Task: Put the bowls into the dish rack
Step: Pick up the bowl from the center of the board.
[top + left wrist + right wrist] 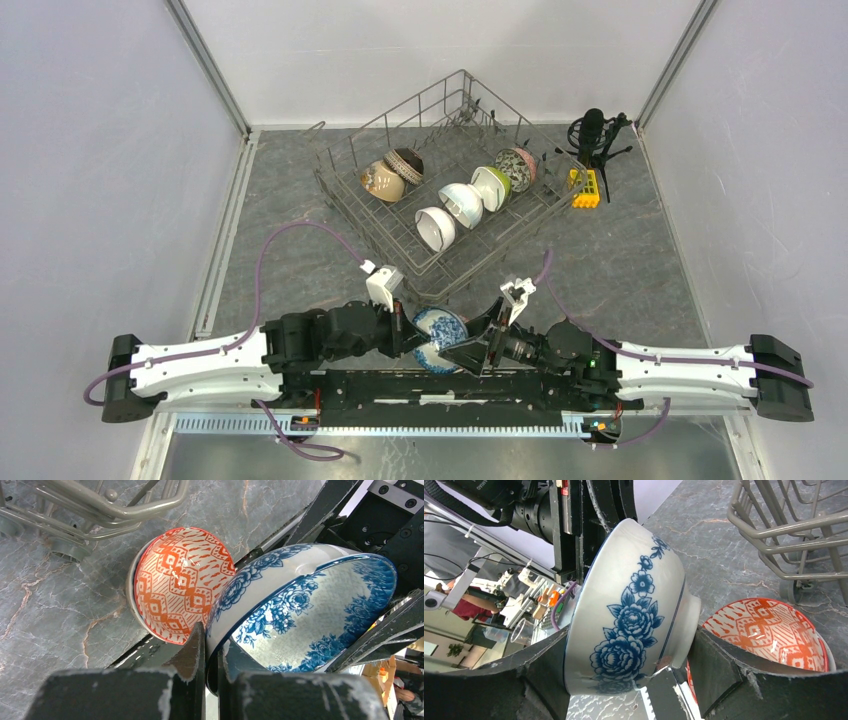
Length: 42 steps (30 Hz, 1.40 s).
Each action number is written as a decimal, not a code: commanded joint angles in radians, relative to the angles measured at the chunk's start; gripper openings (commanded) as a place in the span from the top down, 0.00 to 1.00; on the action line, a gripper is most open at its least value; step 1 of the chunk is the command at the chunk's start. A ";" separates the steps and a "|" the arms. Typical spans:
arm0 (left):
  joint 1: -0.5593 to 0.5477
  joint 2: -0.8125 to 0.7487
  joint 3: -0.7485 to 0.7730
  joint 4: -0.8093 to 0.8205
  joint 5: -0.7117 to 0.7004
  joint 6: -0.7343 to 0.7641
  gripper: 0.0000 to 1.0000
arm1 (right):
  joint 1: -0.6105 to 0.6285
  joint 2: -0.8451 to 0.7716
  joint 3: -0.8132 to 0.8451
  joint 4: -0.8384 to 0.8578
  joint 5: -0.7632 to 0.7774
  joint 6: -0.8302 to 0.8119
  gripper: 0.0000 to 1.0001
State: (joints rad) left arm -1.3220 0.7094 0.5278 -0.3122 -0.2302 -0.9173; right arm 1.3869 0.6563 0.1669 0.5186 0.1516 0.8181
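Handover pose at the near edge of the marbled table, short of the dish rack. Between the two arms, the blue-and-white floral bowl, tipped on edge and apparently clear of the surface, cavity toward the left wrist camera, foot ring toward the right arm. Jaws of the left gripper closed to a slit on the bowl's rim, one finger inside the wall, one outside: a thin pinch, adequate for lifting, probably poor for steering down between tines. Jaws of the right gripper spread wide and straddling the same bowl across its depth, one pad by the rim, the other by the foot ring; cannot tell whether pressing or merely bracketing. Likely reason for the double hold: regrasp across the depth, for carrying the bowl on edge to match the slots. Six bowls standing on edge between tines in the rack: tan bowl and dark brown bowl in the left row; two white bowls, lime-green bowl and speckled bowl in the right row. Not yet loaded: orange-patterned bowl, lying tilted on the table just beside the rack's near corner foot, close under the held bowl. Judged risk: slip at the rim pinch on early release; little clearance over the orange-patterned bowl.
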 commanded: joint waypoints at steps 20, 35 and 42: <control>-0.002 0.003 0.062 0.045 0.009 0.020 0.65 | 0.008 -0.051 0.056 0.123 -0.009 -0.039 1.00; -0.004 -0.052 0.070 0.003 -0.037 0.011 0.24 | 0.008 -0.099 0.098 -0.035 0.092 -0.077 1.00; -0.003 -0.122 0.105 -0.069 -0.083 0.027 0.11 | 0.008 -0.114 0.175 -0.194 0.164 -0.128 1.00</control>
State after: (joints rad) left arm -1.3224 0.6281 0.5674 -0.3412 -0.2577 -0.9039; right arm 1.3876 0.5724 0.2333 0.3542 0.2485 0.7372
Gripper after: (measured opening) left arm 0.851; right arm 0.720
